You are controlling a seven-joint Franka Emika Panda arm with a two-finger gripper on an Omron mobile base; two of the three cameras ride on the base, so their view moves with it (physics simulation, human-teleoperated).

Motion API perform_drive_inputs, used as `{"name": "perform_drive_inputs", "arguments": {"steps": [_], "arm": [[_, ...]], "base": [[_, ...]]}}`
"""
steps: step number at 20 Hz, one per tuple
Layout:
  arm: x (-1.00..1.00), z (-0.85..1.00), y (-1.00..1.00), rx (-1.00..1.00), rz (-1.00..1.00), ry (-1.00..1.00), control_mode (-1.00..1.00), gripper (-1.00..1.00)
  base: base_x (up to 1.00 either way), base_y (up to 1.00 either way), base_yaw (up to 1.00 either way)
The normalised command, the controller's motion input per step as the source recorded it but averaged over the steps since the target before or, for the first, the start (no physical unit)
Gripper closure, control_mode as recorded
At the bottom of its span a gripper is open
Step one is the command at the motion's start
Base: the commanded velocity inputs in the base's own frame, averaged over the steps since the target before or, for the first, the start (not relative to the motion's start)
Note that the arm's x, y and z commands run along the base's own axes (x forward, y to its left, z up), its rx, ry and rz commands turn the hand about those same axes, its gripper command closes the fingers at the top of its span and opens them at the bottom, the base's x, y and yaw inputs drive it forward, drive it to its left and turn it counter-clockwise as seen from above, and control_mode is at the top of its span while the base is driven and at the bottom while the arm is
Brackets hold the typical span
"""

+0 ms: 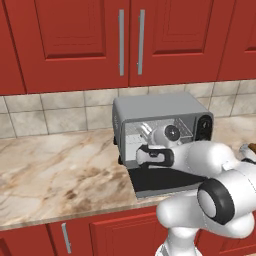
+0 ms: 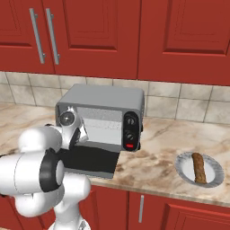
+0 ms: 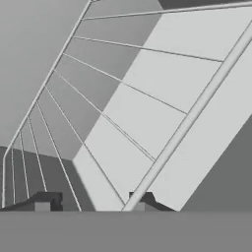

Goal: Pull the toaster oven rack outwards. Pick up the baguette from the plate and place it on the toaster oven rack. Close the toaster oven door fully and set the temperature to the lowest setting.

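I saw my gripper (image 3: 91,203) reaching into the boxy grey metal toaster oven (image 2: 102,117) above its lowered dark glass door (image 2: 93,162), fingers wide apart at the thin silver wire rack's (image 3: 113,123) front rim, while the small golden-brown baguette (image 2: 198,168) lay on the round pale plate (image 2: 185,174) right of that oven.

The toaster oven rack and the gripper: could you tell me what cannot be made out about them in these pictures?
- Gripper on the toaster oven rack: hand view, fingertips cut by the bottom edge, so contact is uncertain.
- Rack's position in the toaster oven: left base view, the arm covers the opening.
- Toaster oven door: right base view, its left part is behind the arm.
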Motion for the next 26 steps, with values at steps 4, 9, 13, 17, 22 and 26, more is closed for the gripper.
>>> {"name": "perform_drive_inputs", "arguments": {"steps": [4, 9, 13, 17, 22, 26], "arm": [[-0.54, -0.45, 0.00, 0.00, 0.00, 0.55, -1.00, 1.00], [-0.75, -0.44, 0.00, -0.01, 0.00, 0.60, -1.00, 1.00], [-0.79, -0.46, 0.00, -0.05, 0.00, 0.72, -1.00, 1.00], [-0.75, -0.50, 0.00, -0.16, 0.00, 0.78, -1.00, 1.00], [-0.85, -0.51, 0.00, -0.21, 0.00, 0.79, -1.00, 1.00], [-1.00, -0.47, 0.00, -0.19, 0.00, 0.73, -1.00, 1.00]], "base": [[0.00, 0.00, 0.00], [0.00, 0.00, 0.00], [0.00, 0.00, 0.00], [0.00, 0.00, 0.00], [0.00, 0.00, 0.00], [0.00, 0.00, 0.00]]}}
